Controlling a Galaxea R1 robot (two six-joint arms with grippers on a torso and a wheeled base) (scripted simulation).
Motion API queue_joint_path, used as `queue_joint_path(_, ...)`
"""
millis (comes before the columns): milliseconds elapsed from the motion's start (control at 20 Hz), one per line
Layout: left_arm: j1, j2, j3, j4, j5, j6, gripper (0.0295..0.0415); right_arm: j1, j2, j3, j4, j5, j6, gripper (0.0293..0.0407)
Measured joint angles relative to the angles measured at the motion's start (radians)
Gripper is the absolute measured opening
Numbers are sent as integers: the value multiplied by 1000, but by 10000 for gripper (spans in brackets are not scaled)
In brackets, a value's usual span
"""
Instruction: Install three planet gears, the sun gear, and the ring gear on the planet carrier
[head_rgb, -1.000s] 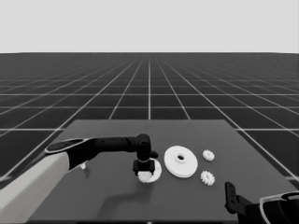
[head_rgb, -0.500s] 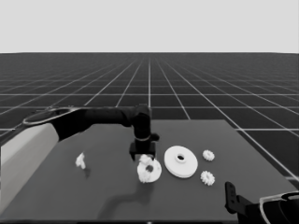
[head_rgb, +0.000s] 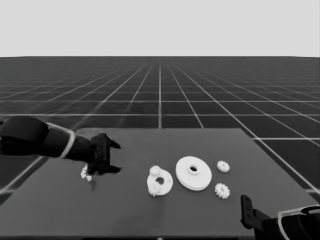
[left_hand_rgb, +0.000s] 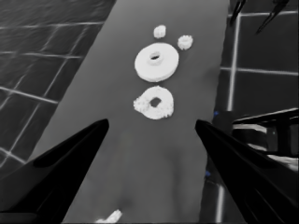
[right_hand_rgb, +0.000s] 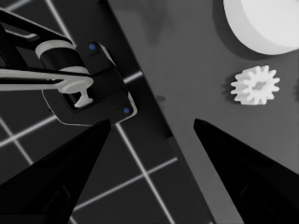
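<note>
The smaller round part (head_rgb: 160, 183) lies flat at the lower centre of the head view, a thin white disc with a dark middle hole; toothed gears sit on it, one at its upper rim (head_rgb: 155, 170) and teeth showing along its lower left edge. Touching or just beside it on the right lies the thicker larger round part (head_rgb: 193, 173). Two loose gears lie farther right (head_rgb: 223, 166) (head_rgb: 222, 190). Bare table (head_rgb: 125, 215) spreads below and left of the discs. At centre left the left gripper (head_rgb: 106, 159) hangs over a thin white piece (head_rgb: 86, 173), fingers spread and empty. The right gripper (right_hand_rgb: 149, 140) waits at the lower right corner, fingers apart, holding nothing
</note>
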Motion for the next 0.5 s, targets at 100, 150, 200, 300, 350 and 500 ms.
queue_joint_path(100,-17,-204,135,48,-121,359,389,0,0,0,0,0,0,385)
queue_joint_path(150,-21,-247,164,58,-147,438,386,0,0,0,0,0,0,385)
queue_joint_path(200,-24,-272,181,64,-163,484,385,0,0,0,0,0,0,385)
queue_joint_path(300,-26,-295,197,70,-177,527,385,0,0,0,0,0,0,385)
queue_joint_path(350,-26,-299,200,71,-180,536,385,0,0,0,0,0,0,385)
queue_joint_path(500,-27,-305,204,73,-184,547,385,579,384,-917,717,-287,286,389)
